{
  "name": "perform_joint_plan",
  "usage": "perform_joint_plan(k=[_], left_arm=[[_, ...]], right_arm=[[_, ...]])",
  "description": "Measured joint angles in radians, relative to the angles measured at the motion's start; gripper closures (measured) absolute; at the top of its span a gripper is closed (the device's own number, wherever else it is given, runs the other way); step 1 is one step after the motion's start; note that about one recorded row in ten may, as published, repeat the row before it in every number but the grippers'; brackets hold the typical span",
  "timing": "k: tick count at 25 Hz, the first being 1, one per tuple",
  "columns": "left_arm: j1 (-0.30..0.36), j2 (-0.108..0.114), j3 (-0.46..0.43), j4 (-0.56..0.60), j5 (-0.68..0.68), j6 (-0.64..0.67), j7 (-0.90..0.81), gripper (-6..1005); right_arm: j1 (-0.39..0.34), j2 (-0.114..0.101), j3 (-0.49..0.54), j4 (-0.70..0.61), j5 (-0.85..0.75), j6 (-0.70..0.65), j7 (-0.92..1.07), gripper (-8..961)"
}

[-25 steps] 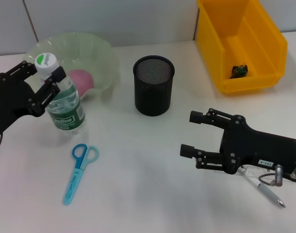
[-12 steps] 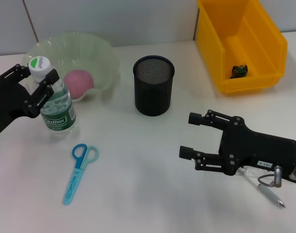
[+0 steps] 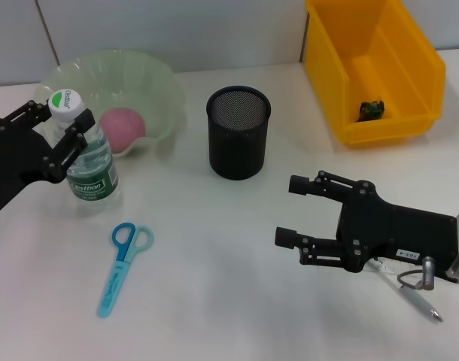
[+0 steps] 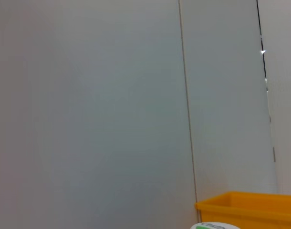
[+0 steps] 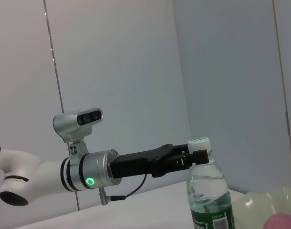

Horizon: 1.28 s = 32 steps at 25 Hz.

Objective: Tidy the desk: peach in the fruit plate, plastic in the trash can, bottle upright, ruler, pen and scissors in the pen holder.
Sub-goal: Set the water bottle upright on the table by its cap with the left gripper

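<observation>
Clear plastic with a green label, the bottle [image 3: 90,169] stands upright on the white desk [image 3: 214,256] at the far left, its white cap [image 3: 66,101] caught at the neck between the fingers of the left gripper [image 3: 60,135]; the right wrist view shows the same hold, with the jaws closed just under the cap and the base down on the desk. Gripping high at the neck looks like the way to keep the bottle vertical while it settles, so I judge the upright step is nearly done and only the release is left. Just behind the bottle sits the pale green fruit plate [image 3: 150,75] with the pink peach [image 3: 124,126] already in it, so that part seems finished. Near the bottle's base, toward the desk's front edge, lie the blue scissors [image 3: 123,259], flat and untouched, well clear of either gripper. At the middle stands the black mesh pen holder [image 3: 238,131], upright. To the right, the right gripper [image 3: 301,210] hovers well above the desk with its jaws wide apart and nothing between them. The pen [image 3: 417,301] lies behind those jaws, partly under the arm's wrist, not between the fingers. At the back right is the yellow bin [image 3: 421,83], with a small dark scrap [image 3: 370,110] inside.
</observation>
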Motion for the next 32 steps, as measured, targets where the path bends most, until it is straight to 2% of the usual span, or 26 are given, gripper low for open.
perform_joint_plan(k=[32], left_arm=[[-0.025,-0.004,0.013,-0.027,-0.003,-0.088,0.005,388]], right_arm=[[0.005,0.0,-0.004,0.0,0.0,0.002,0.002,135]])
